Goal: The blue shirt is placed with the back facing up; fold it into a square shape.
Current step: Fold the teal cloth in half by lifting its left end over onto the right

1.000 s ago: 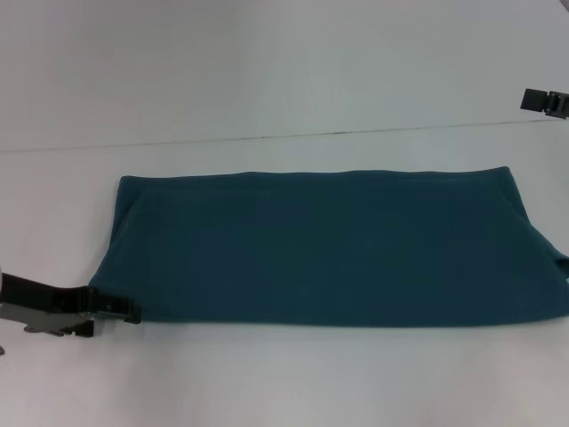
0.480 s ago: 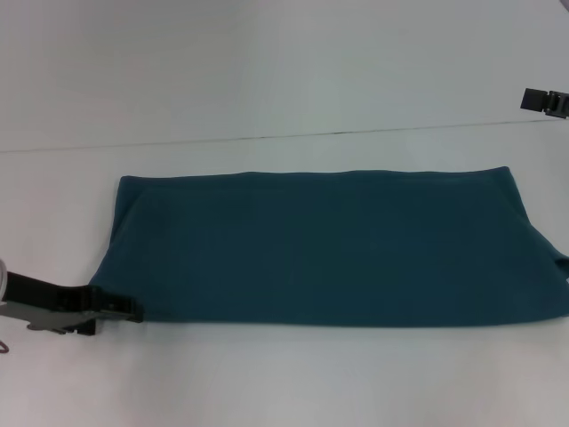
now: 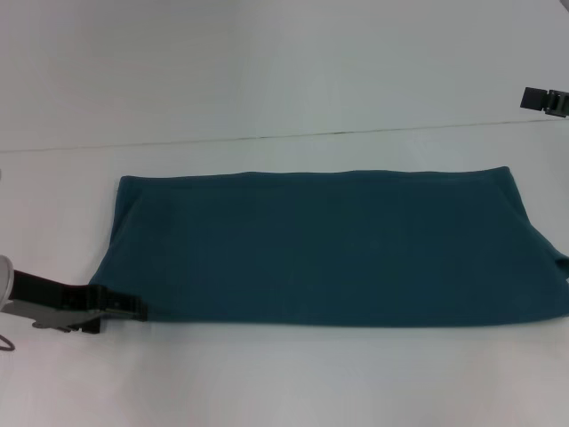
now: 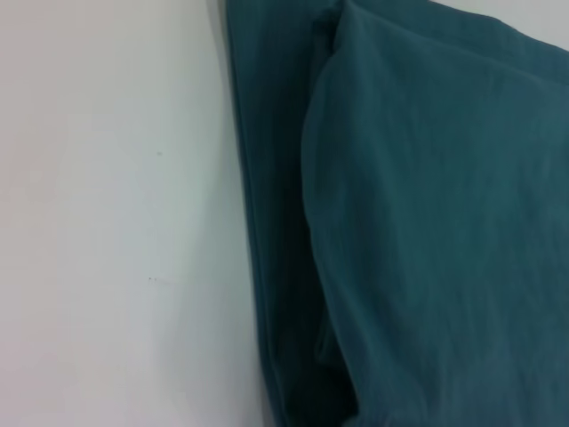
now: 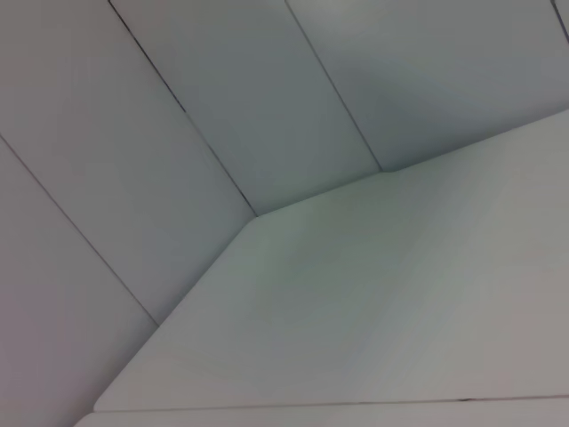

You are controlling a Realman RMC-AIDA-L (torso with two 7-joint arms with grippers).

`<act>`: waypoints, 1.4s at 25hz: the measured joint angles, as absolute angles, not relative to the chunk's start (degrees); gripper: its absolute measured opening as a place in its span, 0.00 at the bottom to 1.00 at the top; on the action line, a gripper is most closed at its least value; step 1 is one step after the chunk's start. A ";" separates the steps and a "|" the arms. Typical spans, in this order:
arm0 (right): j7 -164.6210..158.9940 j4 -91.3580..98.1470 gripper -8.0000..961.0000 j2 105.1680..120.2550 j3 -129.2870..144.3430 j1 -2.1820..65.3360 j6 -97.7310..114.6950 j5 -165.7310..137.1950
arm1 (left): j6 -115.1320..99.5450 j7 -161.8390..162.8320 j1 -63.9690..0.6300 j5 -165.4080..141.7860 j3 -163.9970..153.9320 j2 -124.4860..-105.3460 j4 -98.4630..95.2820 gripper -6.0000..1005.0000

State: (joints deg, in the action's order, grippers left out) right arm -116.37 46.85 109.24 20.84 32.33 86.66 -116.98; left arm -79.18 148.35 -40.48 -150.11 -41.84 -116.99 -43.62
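The left pincer (image 3: pixel 133 307) is seen low at the near left corner of the blue shirt (image 3: pixel 338 245), its tips at the hem; whether they are open or closed, and whether cloth is actually caught between them, cannot be told. The shirt is laid as a long folded band across the white worktop (image 3: pixel 284 382), plain side up. In the left wrist view, layered folds are shown at the shirt's edge. The right pincer (image 3: pixel 542 100) is held raised at the far right, well apart from the shirt; whether it is open or closed cannot be told.
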 joint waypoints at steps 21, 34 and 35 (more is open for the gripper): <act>-116.36 46.85 0.95 109.24 20.83 32.08 86.66 -116.98 | -77.13 148.35 -42.28 -149.95 -41.83 -117.03 -42.99 0.87; -116.30 46.66 0.95 109.24 20.83 31.90 86.12 -116.98 | -77.31 148.36 -41.69 -150.03 -41.43 -116.63 -44.14 0.87; -116.28 46.63 0.95 109.24 20.83 31.90 86.10 -116.98 | -77.39 148.35 -41.67 -150.02 -41.42 -116.63 -44.14 0.87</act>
